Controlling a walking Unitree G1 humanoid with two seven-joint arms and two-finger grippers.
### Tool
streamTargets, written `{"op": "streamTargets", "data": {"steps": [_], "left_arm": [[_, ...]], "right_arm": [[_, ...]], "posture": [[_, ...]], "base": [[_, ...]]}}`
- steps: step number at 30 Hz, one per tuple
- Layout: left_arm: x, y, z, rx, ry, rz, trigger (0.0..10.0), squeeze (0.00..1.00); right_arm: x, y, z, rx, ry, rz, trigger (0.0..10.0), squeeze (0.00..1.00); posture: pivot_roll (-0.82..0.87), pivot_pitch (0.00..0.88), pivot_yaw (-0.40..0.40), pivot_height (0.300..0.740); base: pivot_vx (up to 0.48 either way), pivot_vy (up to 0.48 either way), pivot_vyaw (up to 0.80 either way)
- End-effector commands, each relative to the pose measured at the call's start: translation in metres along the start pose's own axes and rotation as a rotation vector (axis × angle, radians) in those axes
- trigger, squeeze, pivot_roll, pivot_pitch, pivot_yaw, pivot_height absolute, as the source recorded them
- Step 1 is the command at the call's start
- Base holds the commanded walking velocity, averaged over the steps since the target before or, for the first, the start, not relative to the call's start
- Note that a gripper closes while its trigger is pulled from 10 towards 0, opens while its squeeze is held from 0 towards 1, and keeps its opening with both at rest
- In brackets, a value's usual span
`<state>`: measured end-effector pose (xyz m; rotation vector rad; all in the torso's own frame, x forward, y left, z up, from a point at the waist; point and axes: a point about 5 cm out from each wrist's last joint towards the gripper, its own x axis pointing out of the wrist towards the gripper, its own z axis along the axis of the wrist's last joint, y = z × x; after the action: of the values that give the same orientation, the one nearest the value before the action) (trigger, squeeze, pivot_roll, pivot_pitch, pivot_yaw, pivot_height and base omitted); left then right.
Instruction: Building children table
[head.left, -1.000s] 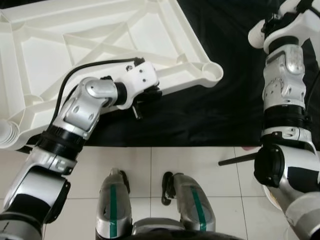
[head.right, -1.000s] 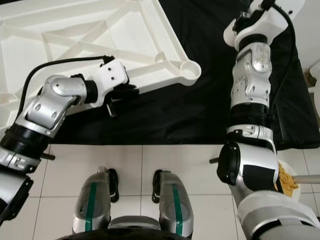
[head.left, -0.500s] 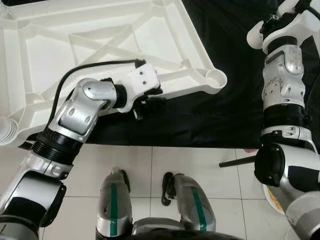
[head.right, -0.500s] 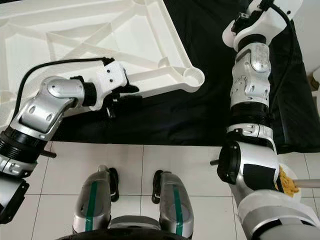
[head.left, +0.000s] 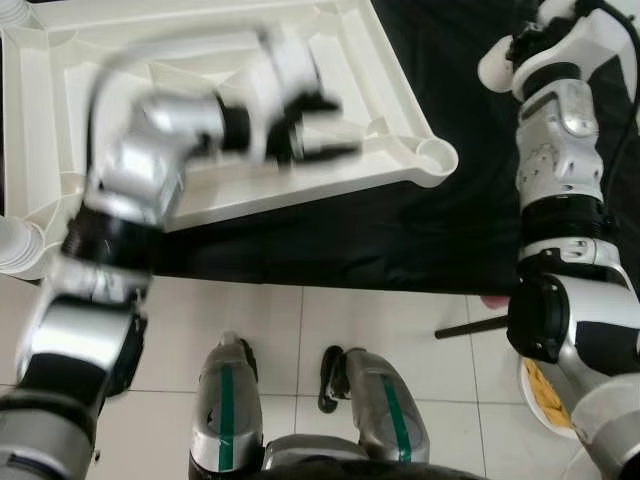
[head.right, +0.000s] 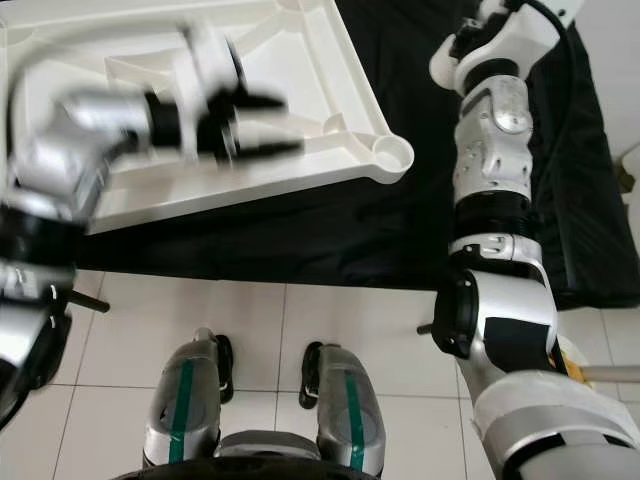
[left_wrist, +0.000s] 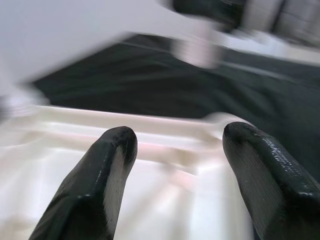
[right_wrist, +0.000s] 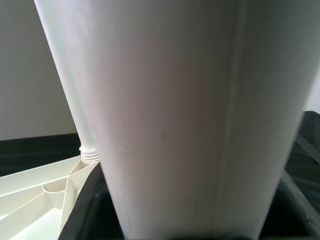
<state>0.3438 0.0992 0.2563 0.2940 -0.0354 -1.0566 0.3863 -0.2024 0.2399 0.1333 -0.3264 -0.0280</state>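
Left gripper (head.left: 335, 125), blurred, fingers apart, now hovers over the upturned white tabletop (head.left: 390, 95) on the black cloth (head.left: 420, 230), having risen from its near rim. Right wrist view shows a white leg (right_wrist: 175, 115) close up; that gripper's state is unclear.

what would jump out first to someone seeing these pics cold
The big white table top lies upside down on a black cloth, ribs and round corner socket facing up. Over its near edge the left gripper shows as a motion blur, fingers spread apart. In the right wrist view a white tapered table leg looms very close to the camera.
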Motion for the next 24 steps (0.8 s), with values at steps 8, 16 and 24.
{"op": "streamTargets", "data": {"steps": [8,16,24], "left_arm": [[-0.002,0.016,-0.016,-0.154,-0.01,0.208,10.0,0.0],[-0.008,0.044,-0.026,-0.31,-0.03,0.554,10.0,0.0],[-0.017,0.057,-0.029,-0.335,-0.054,0.782,10.0,0.0]], "right_arm": [[0.0,0.005,-0.009,-0.011,0.062,0.013,10.0,0.0],[-0.005,0.016,-0.025,0.025,0.122,0.087,10.0,0.0],[-0.012,0.02,-0.03,0.014,0.129,0.133,10.0,0.0]], "posture": [[0.12,0.03,-0.112,0.74],[0.12,0.042,-0.113,0.74],[0.1,0.057,-0.103,0.74]], "base": [[0.0,0.0,0.0],[0.0,0.0,0.0],[0.0,0.0,0.0]]}}
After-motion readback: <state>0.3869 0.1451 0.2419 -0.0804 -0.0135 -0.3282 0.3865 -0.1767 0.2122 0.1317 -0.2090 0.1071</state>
